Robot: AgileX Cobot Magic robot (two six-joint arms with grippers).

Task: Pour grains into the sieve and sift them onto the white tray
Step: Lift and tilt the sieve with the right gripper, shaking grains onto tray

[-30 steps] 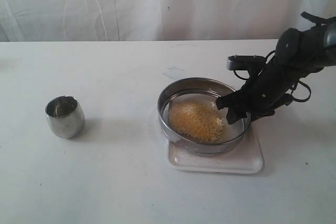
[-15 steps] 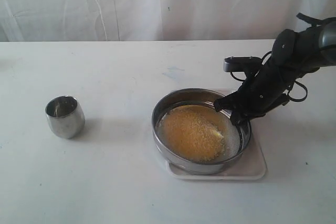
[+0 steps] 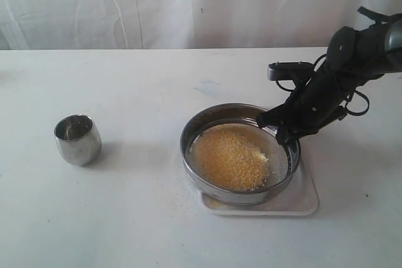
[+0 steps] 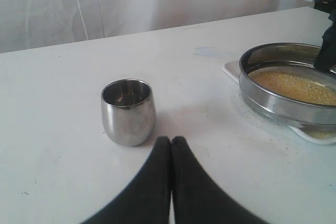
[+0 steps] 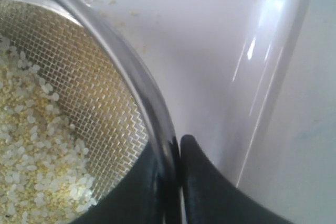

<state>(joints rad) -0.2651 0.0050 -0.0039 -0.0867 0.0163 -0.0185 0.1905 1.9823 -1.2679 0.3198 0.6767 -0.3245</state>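
Grains [image 3: 229,155] spread out; right tool [image 3: 282,131] pinches sieve [image 3: 239,196] rim.

White table [image 3: 125,218]; steel cup [image 3: 78,139], white tray [image 3: 305,194] well apart

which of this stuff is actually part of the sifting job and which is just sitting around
In the job: grains, sieve, white tray, right gripper clamped on the sieve's rim.
Lying about: steel cup standing apart on the table, left gripper shut on nothing.
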